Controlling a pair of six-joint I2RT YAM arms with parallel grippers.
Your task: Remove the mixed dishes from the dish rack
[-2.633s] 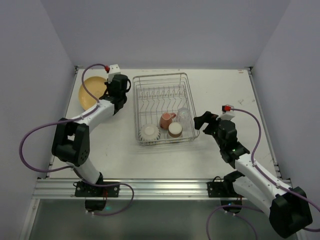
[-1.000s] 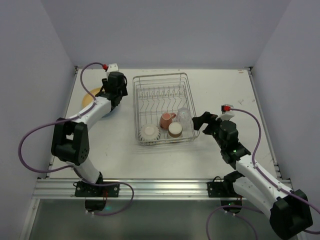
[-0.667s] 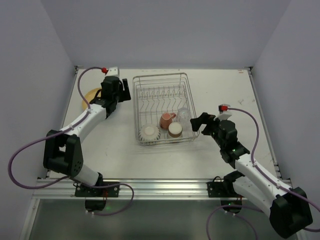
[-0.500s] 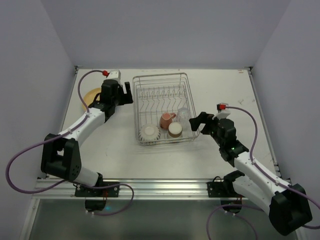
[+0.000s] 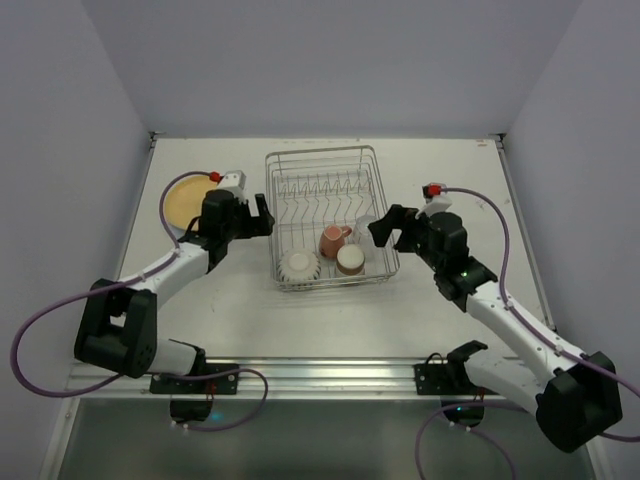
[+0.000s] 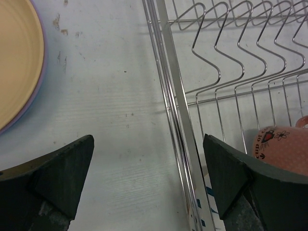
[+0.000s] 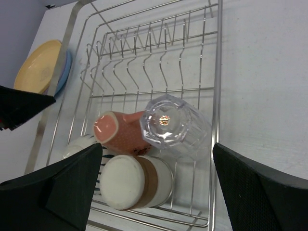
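Nearest to you, the two arms work at the dish rack (image 5: 272,215) from either side, and both hands are empty. The left gripper (image 6: 149,178) hangs over the left wall of the rack at its near half, with its jaws wide apart and only the wire and the table (image 5: 450,170) between them. The right gripper (image 7: 157,147) is at the right wall of the rack, also spread wide and holding nothing, and it looks down on the cups. Inside the rack, the near end holds the white ribbed bowl (image 5: 298,264) at the left and the brown-and-cream cup (image 5: 350,259) just beside it, both upside down. Just behind them stands the pink mug (image 5: 332,240) upside down, and the clear glass (image 7: 168,122) stands upside down to its right, touching or almost touching it. Farther back, the row of prongs (image 5: 320,185) carries no plate at all. Left of the rack, beside its far half, the yellow plate (image 5: 190,198) lies flat on the table with a blue plate (image 7: 67,67) showing under its edge; you cannot tell from here how many plates are in that pile. So I judge the plates part is finished, and four small pieces are left to take out, about half of the work.
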